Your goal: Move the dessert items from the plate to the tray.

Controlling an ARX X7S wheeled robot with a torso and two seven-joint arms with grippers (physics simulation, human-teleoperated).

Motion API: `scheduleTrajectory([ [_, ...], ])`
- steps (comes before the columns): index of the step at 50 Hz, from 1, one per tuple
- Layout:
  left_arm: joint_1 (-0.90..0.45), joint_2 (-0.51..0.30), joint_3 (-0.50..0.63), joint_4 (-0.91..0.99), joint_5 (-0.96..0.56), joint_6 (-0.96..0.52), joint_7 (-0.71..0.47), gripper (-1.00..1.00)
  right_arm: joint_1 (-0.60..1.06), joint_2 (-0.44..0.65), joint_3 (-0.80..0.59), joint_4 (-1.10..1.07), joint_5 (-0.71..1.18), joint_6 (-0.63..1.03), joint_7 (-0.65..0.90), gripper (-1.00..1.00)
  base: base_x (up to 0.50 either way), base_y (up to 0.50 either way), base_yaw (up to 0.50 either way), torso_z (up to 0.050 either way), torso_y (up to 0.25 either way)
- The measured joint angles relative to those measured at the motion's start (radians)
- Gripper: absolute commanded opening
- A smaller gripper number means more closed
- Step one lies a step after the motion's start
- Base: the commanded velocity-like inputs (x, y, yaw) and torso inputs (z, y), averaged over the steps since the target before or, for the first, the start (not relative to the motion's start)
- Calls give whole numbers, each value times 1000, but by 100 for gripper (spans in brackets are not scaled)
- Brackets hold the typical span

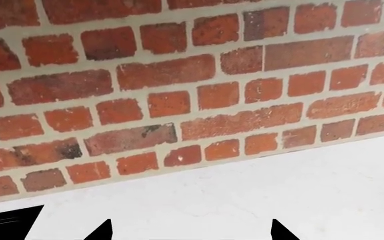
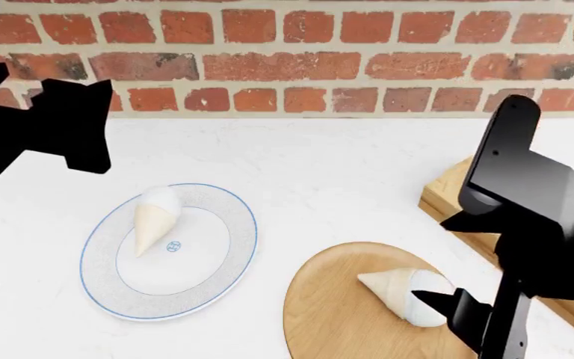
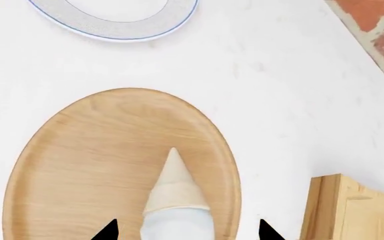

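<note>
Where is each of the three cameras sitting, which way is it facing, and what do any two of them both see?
Head view: high, looking down at the white counter; both black arms show.
Left wrist view: on the left arm, facing the red brick wall; left claw tips show.
Right wrist view: above the round wooden plate, right claw astride the pale tan ice-cream cone.
Shared: head and right wrist views both show that cone and the blue-rimmed white plate.

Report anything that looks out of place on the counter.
Both ice-cream cones lie on their sides rather than upright: one cone on the white blue-rimmed plate, the other cone on the round wooden plate, between the right gripper's open tips. Nothing looks spilled or broken.
</note>
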Motion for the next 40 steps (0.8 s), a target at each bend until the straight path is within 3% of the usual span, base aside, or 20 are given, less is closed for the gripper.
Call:
scheduleTrajectory([
  [40,43,-13,-5,18,36,18,28,100,-152,39,-63,-21,-148,-103,-69,100,0,0,0,0,0],
])
